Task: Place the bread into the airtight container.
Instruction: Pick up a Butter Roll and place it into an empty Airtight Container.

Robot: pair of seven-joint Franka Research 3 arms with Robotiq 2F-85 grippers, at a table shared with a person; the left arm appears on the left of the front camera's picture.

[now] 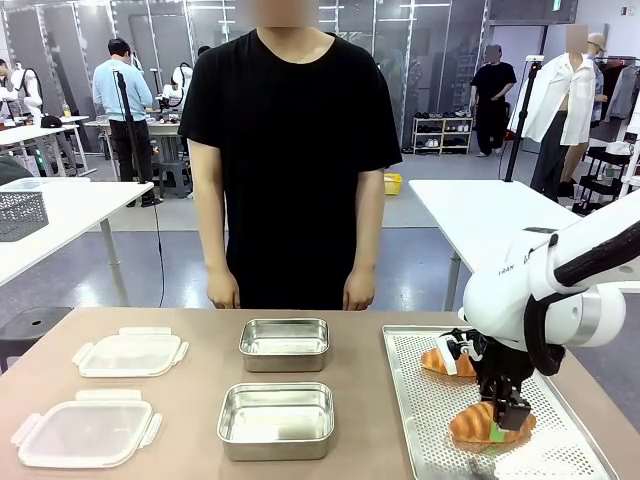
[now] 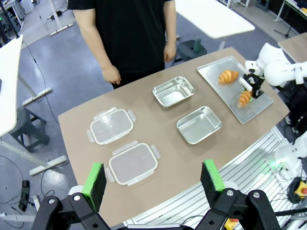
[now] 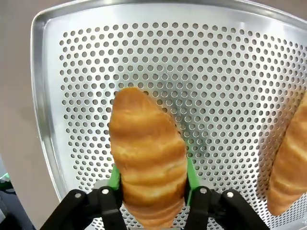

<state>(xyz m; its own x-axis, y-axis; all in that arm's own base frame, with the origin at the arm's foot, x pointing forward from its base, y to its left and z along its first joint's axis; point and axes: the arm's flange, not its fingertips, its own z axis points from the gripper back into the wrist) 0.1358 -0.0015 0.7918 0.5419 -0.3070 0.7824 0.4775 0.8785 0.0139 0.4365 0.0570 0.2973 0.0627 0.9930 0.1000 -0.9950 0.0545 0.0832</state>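
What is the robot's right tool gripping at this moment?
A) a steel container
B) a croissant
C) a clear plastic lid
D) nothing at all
B: in the right wrist view, the green pads of the right tool press against both sides of the croissant, over the perforated tray.

Near lid [image 1: 85, 432] and far lid [image 1: 130, 353] on my left, near container [image 1: 276, 420] and far container [image 1: 285, 344] mid-table. The tray [image 1: 430, 400] on my right holds far bread [image 1: 445, 362] and near bread [image 1: 465, 427] (that one's between my right pincer [image 1: 505, 420] fingers).
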